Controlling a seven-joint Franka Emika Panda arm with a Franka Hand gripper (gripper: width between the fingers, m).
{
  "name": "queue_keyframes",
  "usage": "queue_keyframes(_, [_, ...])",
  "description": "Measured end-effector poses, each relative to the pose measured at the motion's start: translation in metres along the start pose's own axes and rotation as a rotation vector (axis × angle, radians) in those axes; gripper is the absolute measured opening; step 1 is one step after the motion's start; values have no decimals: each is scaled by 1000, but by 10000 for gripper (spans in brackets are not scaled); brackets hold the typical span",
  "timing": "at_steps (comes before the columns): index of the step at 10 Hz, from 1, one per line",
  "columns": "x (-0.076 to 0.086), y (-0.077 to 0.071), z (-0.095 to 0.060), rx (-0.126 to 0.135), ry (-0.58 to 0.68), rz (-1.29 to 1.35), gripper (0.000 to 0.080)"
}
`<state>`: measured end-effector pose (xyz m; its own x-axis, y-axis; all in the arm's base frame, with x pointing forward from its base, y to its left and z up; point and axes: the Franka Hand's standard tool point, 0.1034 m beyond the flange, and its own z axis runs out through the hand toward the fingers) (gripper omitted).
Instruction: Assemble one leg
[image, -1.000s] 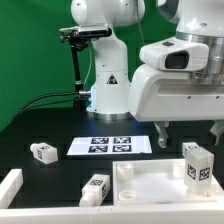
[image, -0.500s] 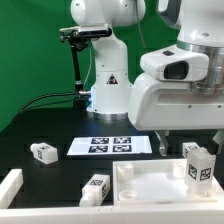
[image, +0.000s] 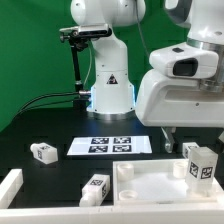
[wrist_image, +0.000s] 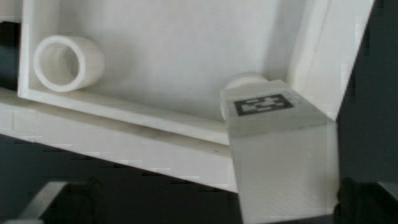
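Note:
A leg (image: 197, 165) stands upright at the tabletop's (image: 150, 186) corner on the exterior view's right. My gripper (image: 190, 140) hangs open just above it, one dark finger on each side. In the wrist view the same leg (wrist_image: 270, 135), with a square marker on its side, stands against the tabletop's rim (wrist_image: 125, 125). It lies between my gripper's (wrist_image: 210, 205) spread fingers, closer to one of them, and neither is seen pressing on it. Two more legs lie on the black table, one (image: 43, 152) at the left and one (image: 95, 188) near the tabletop's left edge.
The marker board (image: 110, 145) lies flat behind the tabletop. The arm's white base (image: 108, 85) stands at the back, with a camera stand (image: 78, 50) beside it. A white frame corner (image: 10, 185) sits at the front left. A round socket (wrist_image: 68, 62) shows in the tabletop.
The arm has shifted toward the exterior view's right and a little downward. The upright leg has shifted slightly to the right; the other parts have stayed where they were.

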<state>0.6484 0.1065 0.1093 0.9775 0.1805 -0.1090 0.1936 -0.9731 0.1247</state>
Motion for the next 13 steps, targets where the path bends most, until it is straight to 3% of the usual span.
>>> queue_keyframes(4, [-3, -23, 16, 3, 17, 30, 649])
queue_keyframes(7, [-3, -13, 17, -12, 15, 31, 649])
queue_keyframes(9, [-3, -12, 18, -11, 15, 33, 391])
queue_keyframes(10, [-3, -12, 18, -11, 15, 33, 391])
queue_keyframes(11, [-2, -12, 17, -11, 17, 33, 292])
queue_keyframes(13, [-1, -9, 17, -6, 30, 79, 292])
